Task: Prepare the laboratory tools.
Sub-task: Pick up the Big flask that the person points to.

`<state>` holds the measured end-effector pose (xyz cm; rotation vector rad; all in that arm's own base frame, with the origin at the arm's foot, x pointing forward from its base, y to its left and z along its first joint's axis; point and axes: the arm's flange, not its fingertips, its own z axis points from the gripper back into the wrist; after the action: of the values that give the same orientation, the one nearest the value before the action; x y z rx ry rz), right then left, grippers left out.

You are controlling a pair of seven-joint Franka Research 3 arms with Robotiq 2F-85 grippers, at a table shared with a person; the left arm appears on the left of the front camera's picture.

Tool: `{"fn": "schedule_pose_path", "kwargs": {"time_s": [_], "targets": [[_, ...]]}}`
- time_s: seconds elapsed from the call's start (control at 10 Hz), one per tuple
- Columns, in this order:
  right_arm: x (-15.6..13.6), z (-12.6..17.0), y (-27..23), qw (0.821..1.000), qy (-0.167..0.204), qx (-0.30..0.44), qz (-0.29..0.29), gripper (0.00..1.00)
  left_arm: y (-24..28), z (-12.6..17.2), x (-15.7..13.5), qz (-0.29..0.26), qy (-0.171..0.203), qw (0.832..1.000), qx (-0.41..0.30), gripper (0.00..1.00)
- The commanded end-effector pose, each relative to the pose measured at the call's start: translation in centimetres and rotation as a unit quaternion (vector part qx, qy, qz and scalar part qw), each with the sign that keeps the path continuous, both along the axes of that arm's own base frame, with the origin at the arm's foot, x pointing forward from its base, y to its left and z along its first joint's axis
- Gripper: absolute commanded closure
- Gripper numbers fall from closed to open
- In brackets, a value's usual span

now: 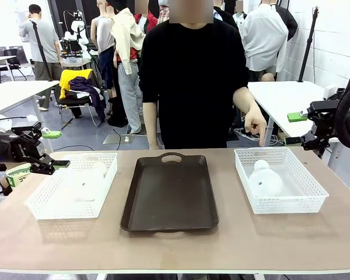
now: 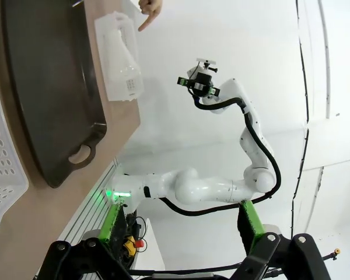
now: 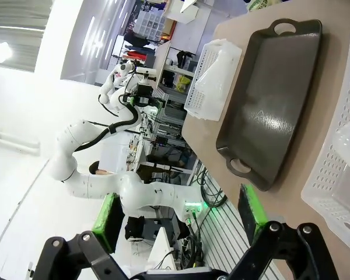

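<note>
A frosted-white flask (image 1: 263,178) lies in the white mesh basket (image 1: 308,205) on the right, and a person's hand (image 1: 256,125) points a finger down at that basket's far rim. At least one more pale flask (image 1: 91,174) rests in the left basket (image 1: 46,205). My left gripper (image 1: 53,150) hovers open off the table's left edge, beside the left basket. Off the right edge, higher than the right basket, my right gripper (image 1: 300,129) is open too. Both wrist views show their own fingers (image 2: 248,224) (image 3: 108,221) spread wide with nothing between them.
A dark brown tray (image 1: 169,189) with handle cut-outs lies bare in the middle of the table between the baskets. The person stands at the far edge behind it. The table's front strip is bare wood.
</note>
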<state>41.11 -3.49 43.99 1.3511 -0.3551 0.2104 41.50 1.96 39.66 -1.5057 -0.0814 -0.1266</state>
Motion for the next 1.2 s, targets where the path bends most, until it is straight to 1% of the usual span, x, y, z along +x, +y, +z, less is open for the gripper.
{"fn": "schedule_pose_path", "kwargs": {"time_s": [0.0,1.1], "targets": [[0.02,0.05,0.05,1.000,-0.001,0.000,0.002,0.00,0.13,0.14,0.08,-0.001,0.003,1.000,0.011,0.00],[0.02,0.05,0.05,1.000,-0.001,0.000,0.002,0.00,0.13,0.14,0.08,-0.001,0.003,1.000,0.011,0.00]]}}
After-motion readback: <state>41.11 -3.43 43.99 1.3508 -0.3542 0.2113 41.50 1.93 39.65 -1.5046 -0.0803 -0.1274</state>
